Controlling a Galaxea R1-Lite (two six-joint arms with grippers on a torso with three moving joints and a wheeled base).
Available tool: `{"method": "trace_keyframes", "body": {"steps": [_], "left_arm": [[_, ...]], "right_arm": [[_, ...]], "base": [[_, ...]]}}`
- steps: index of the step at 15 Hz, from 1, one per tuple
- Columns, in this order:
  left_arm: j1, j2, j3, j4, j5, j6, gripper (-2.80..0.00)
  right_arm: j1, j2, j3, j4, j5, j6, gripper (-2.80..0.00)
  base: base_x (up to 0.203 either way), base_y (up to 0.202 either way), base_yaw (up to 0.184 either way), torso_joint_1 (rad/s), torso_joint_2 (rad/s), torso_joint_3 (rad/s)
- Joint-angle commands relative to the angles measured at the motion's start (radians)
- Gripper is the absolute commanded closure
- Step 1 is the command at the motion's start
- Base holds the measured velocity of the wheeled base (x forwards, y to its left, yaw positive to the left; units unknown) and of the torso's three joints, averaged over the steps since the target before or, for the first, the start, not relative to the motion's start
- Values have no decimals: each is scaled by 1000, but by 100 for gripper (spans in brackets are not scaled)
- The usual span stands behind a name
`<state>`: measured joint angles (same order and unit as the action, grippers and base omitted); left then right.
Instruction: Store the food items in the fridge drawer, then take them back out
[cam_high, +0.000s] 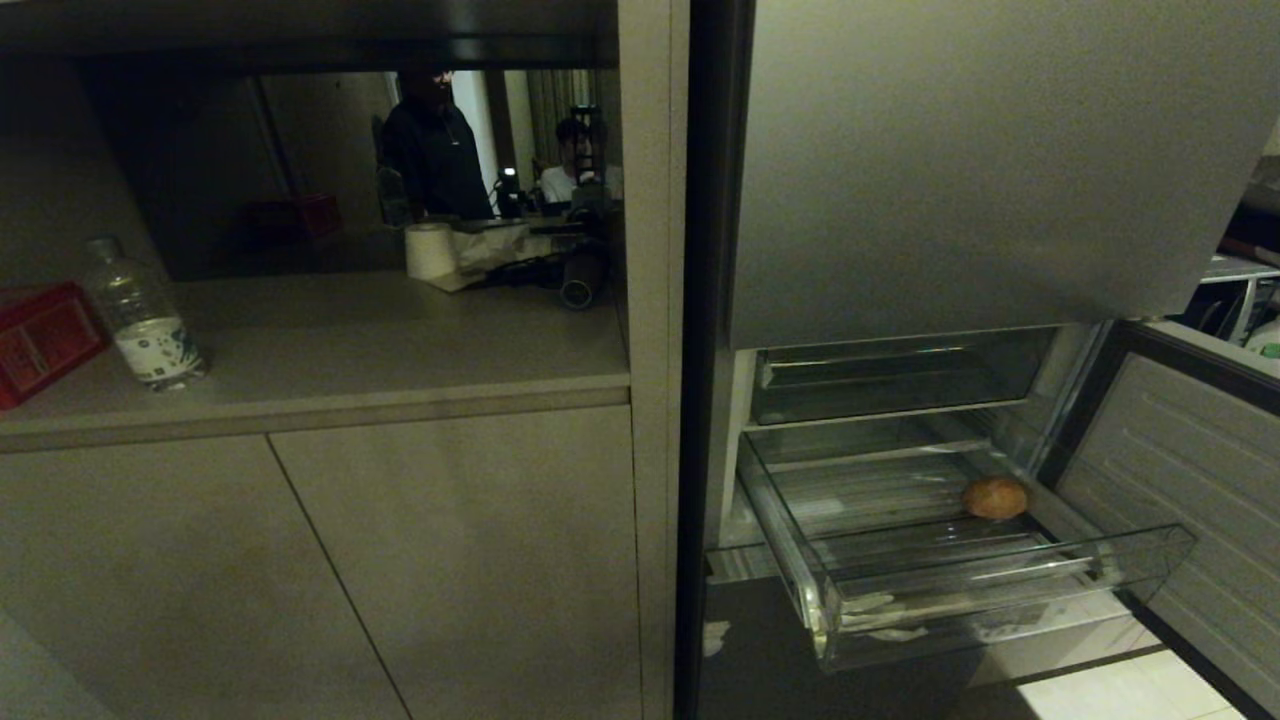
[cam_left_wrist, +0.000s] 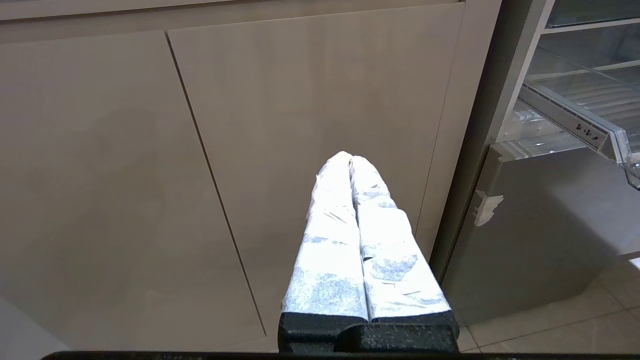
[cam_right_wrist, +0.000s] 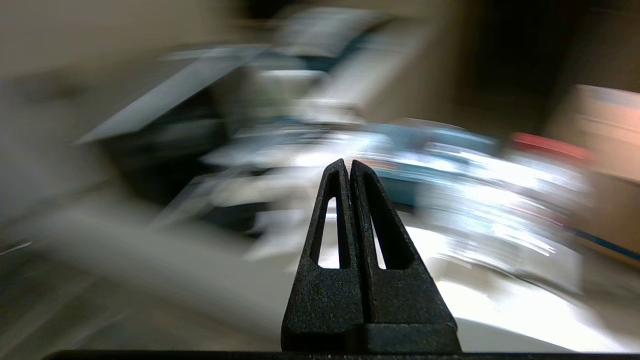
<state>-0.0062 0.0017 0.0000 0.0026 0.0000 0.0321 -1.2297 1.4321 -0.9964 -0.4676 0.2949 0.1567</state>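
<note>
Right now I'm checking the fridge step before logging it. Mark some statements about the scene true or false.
1. The fridge drawer is pulled out. True.
2. A round brown food item lies in the drawer. True.
3. The right gripper holds that food. False: it is shut on nothing.
4. The water bottle lies on its side. False: it stands upright on the counter.
5. The left gripper is shut, facing cabinet doors. True.

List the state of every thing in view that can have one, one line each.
Clear plastic fridge drawer: pulled out, open.
Round brown food item: lying in the drawer, near its right side.
Fridge door: swung open.
Clear plastic water bottle: upright on the counter.
Left gripper: shut, empty, facing the cabinet doors.
Right gripper: shut, empty.
</note>
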Motion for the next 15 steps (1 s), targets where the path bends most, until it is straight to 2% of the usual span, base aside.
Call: {"method": "trace_keyframes", "body": {"steps": [1, 4, 5, 6, 8, 11, 15], "left_arm": [[0, 1, 0, 0, 0, 0, 0], [0, 1, 0, 0, 0, 0, 0], [0, 1, 0, 0, 0, 0, 0], [0, 1, 0, 0, 0, 0, 0], [0, 1, 0, 0, 0, 0, 0], [0, 1, 0, 0, 0, 0, 0], [0, 1, 0, -1, 0, 0, 0]], "right_arm": [[299, -99, 40, -14, 1, -2, 0], [628, -101, 114, -24, 3, -70, 0], [720, -73, 145, -26, 5, -120, 0], [779, -21, 168, -27, 6, -162, 0], [817, 98, 197, -29, 8, -212, 0], [831, 209, 221, -35, 10, -272, 0], [865, 404, 129, -30, 6, -301, 0]], "base": [[0, 0, 0, 0, 0, 0], [0, 0, 0, 0, 0, 0], [0, 0, 0, 0, 0, 0], [0, 0, 0, 0, 0, 0], [0, 0, 0, 0, 0, 0], [0, 0, 0, 0, 0, 0], [0, 0, 0, 0, 0, 0]]}}
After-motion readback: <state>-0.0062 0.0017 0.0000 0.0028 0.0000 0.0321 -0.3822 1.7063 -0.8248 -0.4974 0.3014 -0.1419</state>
